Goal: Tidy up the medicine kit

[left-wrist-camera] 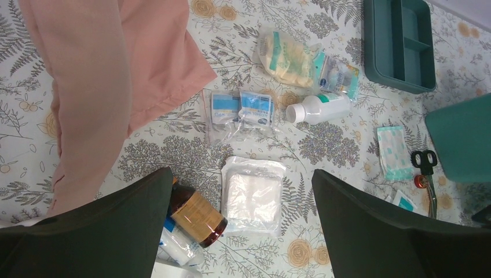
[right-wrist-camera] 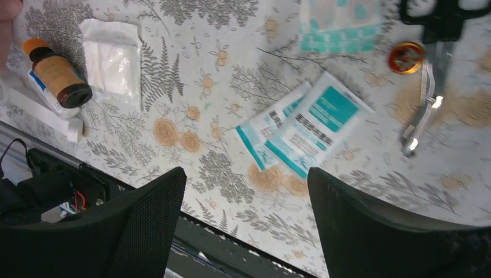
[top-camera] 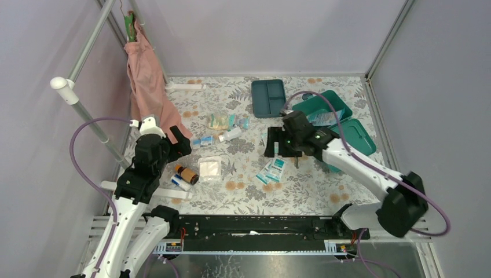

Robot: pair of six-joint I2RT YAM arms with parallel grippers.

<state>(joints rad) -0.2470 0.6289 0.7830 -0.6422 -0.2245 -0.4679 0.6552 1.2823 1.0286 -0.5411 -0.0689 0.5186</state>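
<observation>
Teal kit (top-camera: 356,136) lies open at the desk's (top-camera: 312,191) far right, partly hidden by the right arm; right hand (right-wrist-camera: 246,171) hovers agape over sachets (right-wrist-camera: 307,130), scissors (right-wrist-camera: 433,63) nearby; left hand (left-wrist-camera: 242,174), wide open, hangs above gauze (left-wrist-camera: 252,197) and brown bottle (left-wrist-camera: 197,217); pink cloth (left-wrist-camera: 116,75) drapes at left.

The medicine kit (top-camera: 358,134) is moulded in smooth teal plastic, the divided tray (left-wrist-camera: 399,43) in matt plastic. The pink cloth (left-wrist-camera: 110,69) is seen as soft and matt. The brown bottle (left-wrist-camera: 197,215) is finished glossy. The gauze pad (left-wrist-camera: 252,196) is sealed in crinkled clear film. The scissors (right-wrist-camera: 429,98) are bladed in shiny metal.
</observation>
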